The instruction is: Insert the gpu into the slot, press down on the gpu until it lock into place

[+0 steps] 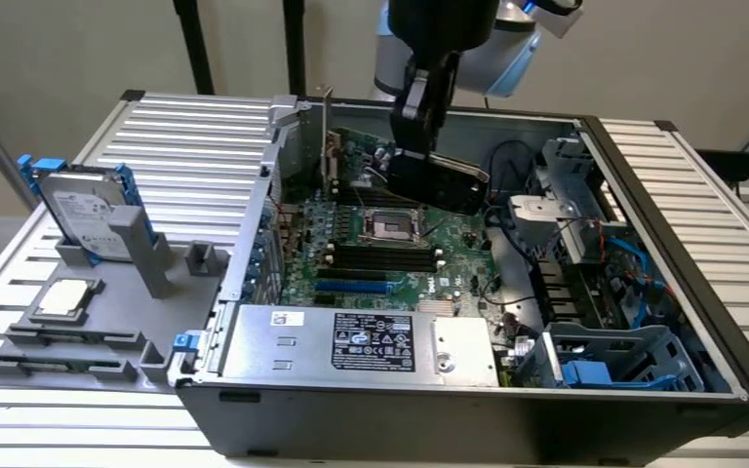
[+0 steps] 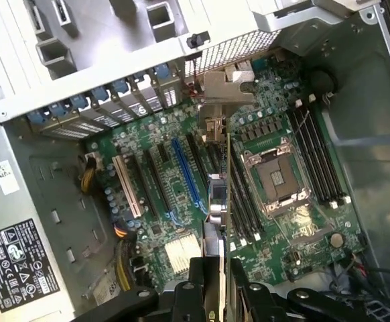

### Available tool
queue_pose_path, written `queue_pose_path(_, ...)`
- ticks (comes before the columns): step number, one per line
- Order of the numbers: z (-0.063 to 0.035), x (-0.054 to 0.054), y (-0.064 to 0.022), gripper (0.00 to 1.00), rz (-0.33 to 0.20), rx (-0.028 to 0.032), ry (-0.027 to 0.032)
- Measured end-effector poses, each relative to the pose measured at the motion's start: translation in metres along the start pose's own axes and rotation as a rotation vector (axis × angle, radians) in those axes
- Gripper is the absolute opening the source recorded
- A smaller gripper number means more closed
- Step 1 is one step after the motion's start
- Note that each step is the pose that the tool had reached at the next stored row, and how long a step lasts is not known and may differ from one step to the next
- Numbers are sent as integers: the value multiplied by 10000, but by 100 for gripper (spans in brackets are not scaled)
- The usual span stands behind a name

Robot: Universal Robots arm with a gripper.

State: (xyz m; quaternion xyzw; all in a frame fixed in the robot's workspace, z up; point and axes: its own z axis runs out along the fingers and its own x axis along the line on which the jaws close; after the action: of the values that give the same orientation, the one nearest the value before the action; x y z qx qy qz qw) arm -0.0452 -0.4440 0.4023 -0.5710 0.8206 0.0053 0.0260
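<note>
Holding gpu [image 2: 220, 201] edge-on | gripper [image 2: 223, 272] clamped on it | over mobo [image 2: 275, 84], clear of slot [image 2: 185, 171]

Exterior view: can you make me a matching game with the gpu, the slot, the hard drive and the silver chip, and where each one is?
Things:
1. gpu
2. slot
3. hard drive
4. silver chip

Places:
A. standing upright on the grey stand
B. lying flat on the grey stand
C. held in the hand, above the board
D. on the board, uncovered

Pairs: 1-C, 2-D, 3-A, 4-B
</note>
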Motion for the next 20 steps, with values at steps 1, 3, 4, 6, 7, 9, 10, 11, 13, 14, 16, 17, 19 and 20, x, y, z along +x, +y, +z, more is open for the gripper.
queue_pose_path(1, 9, 1, 1, 26, -183, -7, -6)
queue_pose_path(3, 27, 1, 0, 26, -543, -25, -13)
queue_pose_path(4, 35, 2, 1, 26, -729, -34, -16)
queue_pose_path(6, 53, 3, 1, 26, -1088, -52, -24)
queue_pose_path(7, 62, 3, 1, 26, -1274, -61, -28)
queue_pose_path(9, 81, 4, 2, 26, -1638, -79, -36)
queue_pose_path(10, 90, 5, 2, 26, -1816, -88, -39)
queue_pose_path(11, 100, 5, 2, 26, -2008, -97, -44)
queue_pose_path(13, 121, 6, 2, 26, -2362, -114, -52)
queue_pose_path(14, 132, 6, 2, 26, -2542, -123, -55)
queue_pose_path(16, 163, 9, 5, 26, -2858, -139, -61)
queue_pose_path(17, 180, 15, 15, 26, -2901, -141, -63)
queue_pose_path(19, 217, 32, 44, 26, -2902, -141, -66)
queue_pose_path(20, 234, 42, 66, 26, -2897, -141, -65)
